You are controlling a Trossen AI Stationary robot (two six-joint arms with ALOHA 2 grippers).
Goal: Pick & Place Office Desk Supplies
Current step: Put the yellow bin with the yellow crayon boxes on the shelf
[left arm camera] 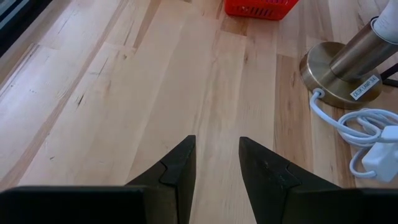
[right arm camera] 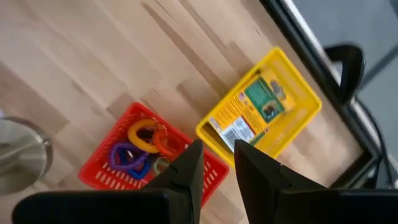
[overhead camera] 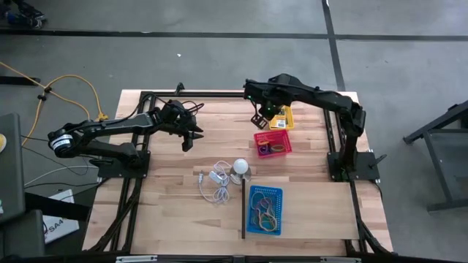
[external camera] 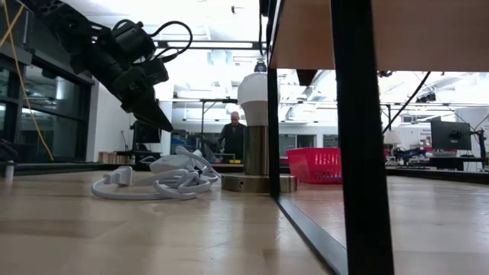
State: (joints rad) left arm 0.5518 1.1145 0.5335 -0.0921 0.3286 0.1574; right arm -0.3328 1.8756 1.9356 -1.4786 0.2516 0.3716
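Right gripper [overhead camera: 261,119], released and empty, hangs upper-centre over yellow basket [overhead camera: 281,118] beside red basket [overhead camera: 273,142]; left gripper [overhead camera: 192,137] released; risk: descent clipping a rim.

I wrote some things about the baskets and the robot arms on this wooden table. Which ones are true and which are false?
1. The small red plastic basket holds coloured rings. True.
2. The yellow plastic basket is empty. False: a yellow-and-green packet lies in it.
3. The left gripper holds a rubber band. False: its fingers stand apart over bare wood with nothing between them.
4. The blue plastic basket sits nearer the table's front edge than the red one. True.
5. The white bulb lamp on a brass base stands inside the red basket. False: it stands on the table beside the coiled white cord.
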